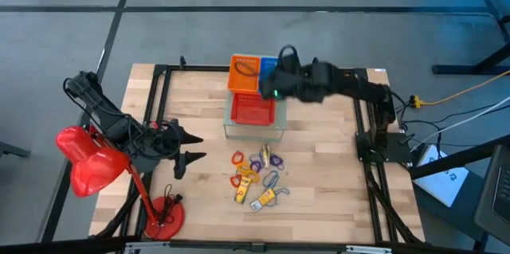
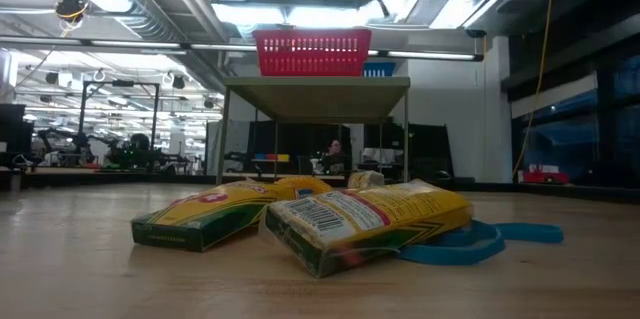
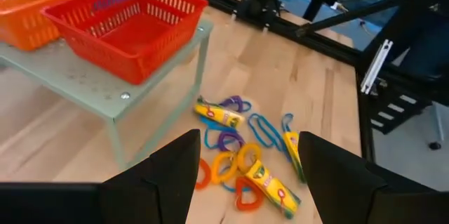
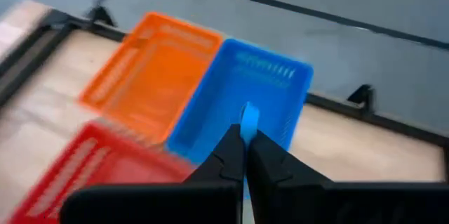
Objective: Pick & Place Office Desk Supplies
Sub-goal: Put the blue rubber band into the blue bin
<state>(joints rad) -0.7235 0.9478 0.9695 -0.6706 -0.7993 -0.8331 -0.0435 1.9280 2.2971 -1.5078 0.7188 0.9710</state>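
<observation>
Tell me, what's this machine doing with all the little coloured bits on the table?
The right end effector is shut on a thin blue loop and holds it over the blue mesh basket, which sits beside the orange mesh basket and red mesh basket on a small raised shelf. The left end effector is open and hovers over the wooden table, pointed at the remaining pile of coloured loops and small yellow boxes. A red desk lamp stands at the table's left.
</observation>
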